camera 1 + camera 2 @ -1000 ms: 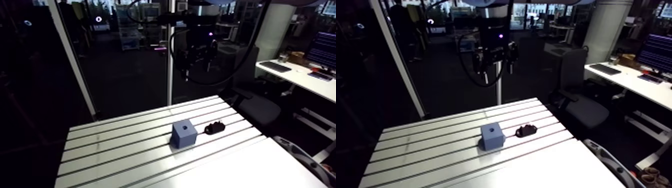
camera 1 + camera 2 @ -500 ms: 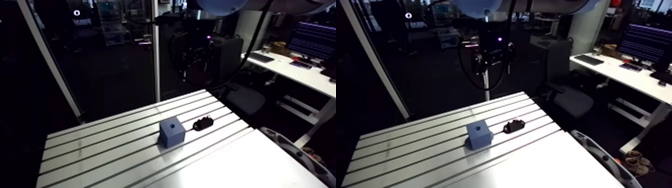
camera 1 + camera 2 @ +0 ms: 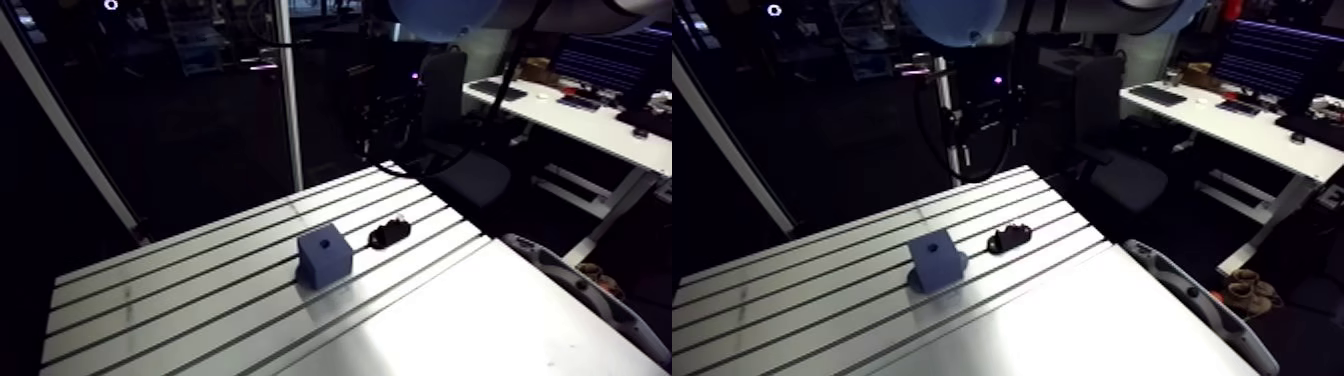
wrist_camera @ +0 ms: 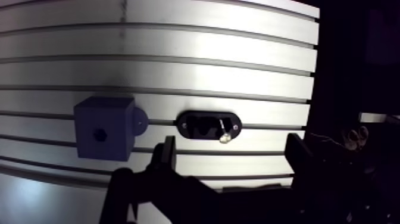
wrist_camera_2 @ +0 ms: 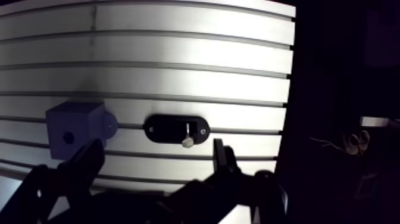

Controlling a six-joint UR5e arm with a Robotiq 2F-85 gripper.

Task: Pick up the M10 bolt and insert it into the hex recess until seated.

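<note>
gripper (image 4: pixel 231 146): 2 fingers spread, holding nothing, above table (image 4: pixel 178 36) | M10 bolt (image 4: pixel 224 132): stands in black holder (image 4: pixel 199 126), just ahead of the fingers | blue block (image 4: pixel 104 128): just beside holder, apart from it, hex recess (image 4: pixel 98 135) in top face

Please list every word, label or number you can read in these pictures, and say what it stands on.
None: no readable text shows on the blue block, the black holder, the bolt standing in it, or the slotted table.
</note>
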